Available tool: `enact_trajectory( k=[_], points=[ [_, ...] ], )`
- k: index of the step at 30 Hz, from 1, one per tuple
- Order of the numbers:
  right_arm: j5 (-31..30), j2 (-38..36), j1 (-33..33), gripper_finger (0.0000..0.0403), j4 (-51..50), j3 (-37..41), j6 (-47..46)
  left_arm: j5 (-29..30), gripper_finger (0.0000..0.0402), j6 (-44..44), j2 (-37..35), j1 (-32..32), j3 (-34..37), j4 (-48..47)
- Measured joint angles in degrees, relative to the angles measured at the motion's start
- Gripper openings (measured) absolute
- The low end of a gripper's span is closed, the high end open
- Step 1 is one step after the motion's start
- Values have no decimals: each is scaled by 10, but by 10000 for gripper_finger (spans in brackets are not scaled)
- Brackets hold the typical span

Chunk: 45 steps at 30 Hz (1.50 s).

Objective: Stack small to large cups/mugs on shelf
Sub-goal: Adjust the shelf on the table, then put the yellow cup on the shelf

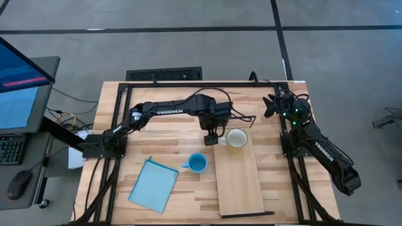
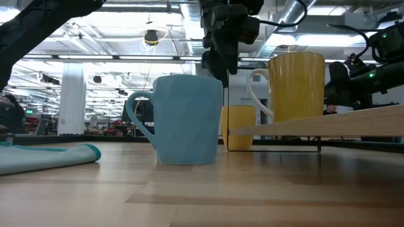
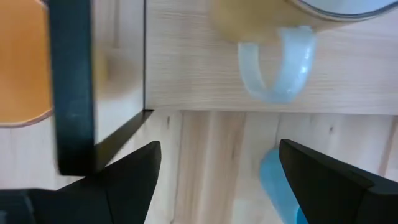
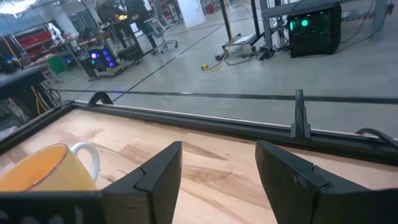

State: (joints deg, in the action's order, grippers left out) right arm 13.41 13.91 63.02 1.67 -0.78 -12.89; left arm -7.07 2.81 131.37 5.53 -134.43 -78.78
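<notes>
Yellow mug (image 1: 237, 138) empty on shelf (image 1: 239, 182); left end effector (image 1: 211, 139) wide open, empty, beside it.

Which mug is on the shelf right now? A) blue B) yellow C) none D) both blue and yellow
B: the yellow mug sits at the shelf's far end, while the blue mug stands on the tabletop beside it.

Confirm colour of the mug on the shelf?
Yellow mug, white inside; shows best in the low view.
</notes>
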Motion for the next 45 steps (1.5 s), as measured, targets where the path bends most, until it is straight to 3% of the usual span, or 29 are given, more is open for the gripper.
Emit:
enact_trajectory(
  k=[11, 32, 39, 45],
  points=[
    [0, 0, 0, 226, 0, 0, 24, 44, 318, 9, 0, 1, 0, 3],
    [0, 0, 0, 226, 0, 0, 24, 23, 318, 16, 0, 2, 1, 86],
    [0, 0, 0, 226, 0, 0, 23, 28, 318, 44, 0, 7, 1, -22],
    [0, 0, 0, 226, 0, 0, 23, 121, 318, 52, 0, 26, 1, -63]
  ],
)
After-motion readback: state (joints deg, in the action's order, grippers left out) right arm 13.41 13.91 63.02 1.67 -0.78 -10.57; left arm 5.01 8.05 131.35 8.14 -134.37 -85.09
